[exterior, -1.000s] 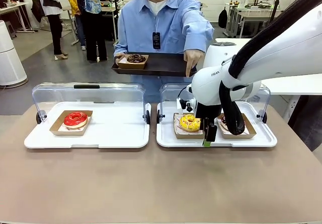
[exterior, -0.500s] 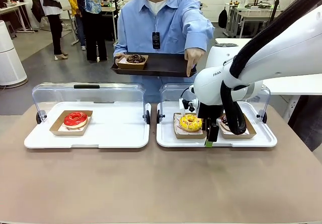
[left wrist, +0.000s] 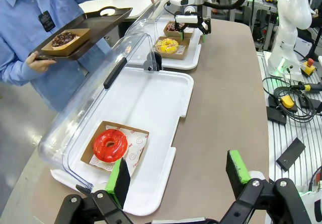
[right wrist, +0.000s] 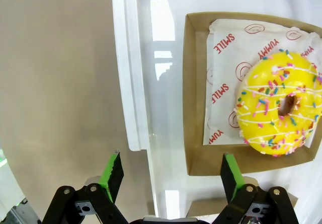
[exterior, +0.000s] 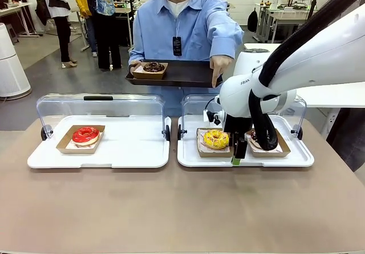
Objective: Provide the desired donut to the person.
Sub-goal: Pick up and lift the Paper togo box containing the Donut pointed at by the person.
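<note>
- My right end effector (right wrist: 171, 169) hangs spread over the white tray's (right wrist: 132, 83) near rim, just beside the yellow donut (right wrist: 279, 108); nothing is gripped yet.
- My left end effector (left wrist: 178, 171) is spread too, and empty.
- Pickup and handover to the person (exterior: 182, 25) remain, I judge.
- The donut has glossy icing and sprinkles, and sits on printed paper in a shallow cardboard carton (right wrist: 193, 108).

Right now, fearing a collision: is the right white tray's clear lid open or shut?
Open: the clear plastic lid stands tipped back behind the white tray, yellow sprinkled donut uncovered.
</note>
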`<state>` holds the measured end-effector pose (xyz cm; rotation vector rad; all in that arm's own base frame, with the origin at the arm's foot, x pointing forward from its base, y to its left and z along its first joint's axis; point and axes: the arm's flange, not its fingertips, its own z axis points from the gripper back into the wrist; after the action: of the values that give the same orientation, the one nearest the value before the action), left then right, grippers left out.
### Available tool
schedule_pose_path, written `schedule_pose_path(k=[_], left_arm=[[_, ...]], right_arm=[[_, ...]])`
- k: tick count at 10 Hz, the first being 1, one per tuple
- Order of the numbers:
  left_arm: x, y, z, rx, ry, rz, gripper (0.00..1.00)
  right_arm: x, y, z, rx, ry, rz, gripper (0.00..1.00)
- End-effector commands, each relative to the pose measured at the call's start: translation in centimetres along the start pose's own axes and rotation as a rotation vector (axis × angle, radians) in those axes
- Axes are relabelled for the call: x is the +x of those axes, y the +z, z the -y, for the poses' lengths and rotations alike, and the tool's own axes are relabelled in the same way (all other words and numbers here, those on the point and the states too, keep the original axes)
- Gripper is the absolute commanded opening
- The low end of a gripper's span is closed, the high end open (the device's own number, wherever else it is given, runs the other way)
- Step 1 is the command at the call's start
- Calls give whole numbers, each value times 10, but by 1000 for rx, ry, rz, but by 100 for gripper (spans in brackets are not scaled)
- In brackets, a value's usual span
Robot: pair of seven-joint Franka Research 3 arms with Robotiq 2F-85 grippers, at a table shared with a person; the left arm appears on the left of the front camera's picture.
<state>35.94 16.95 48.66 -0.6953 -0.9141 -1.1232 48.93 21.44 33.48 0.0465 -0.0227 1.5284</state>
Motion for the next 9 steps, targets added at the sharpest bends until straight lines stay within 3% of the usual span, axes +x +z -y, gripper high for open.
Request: schedule_pose_path(k=[1,8,9], left_arm=[[0,0,1,6,-5,25,100],[0,0,1,6,-5,25,100],[0,0,1,6,-5,25,100]], right_arm=[[5,-3,8,1,-12,19,100],[12,-7,11,17,-30,23,97],[12,-7,10,14,-24,24,43]])
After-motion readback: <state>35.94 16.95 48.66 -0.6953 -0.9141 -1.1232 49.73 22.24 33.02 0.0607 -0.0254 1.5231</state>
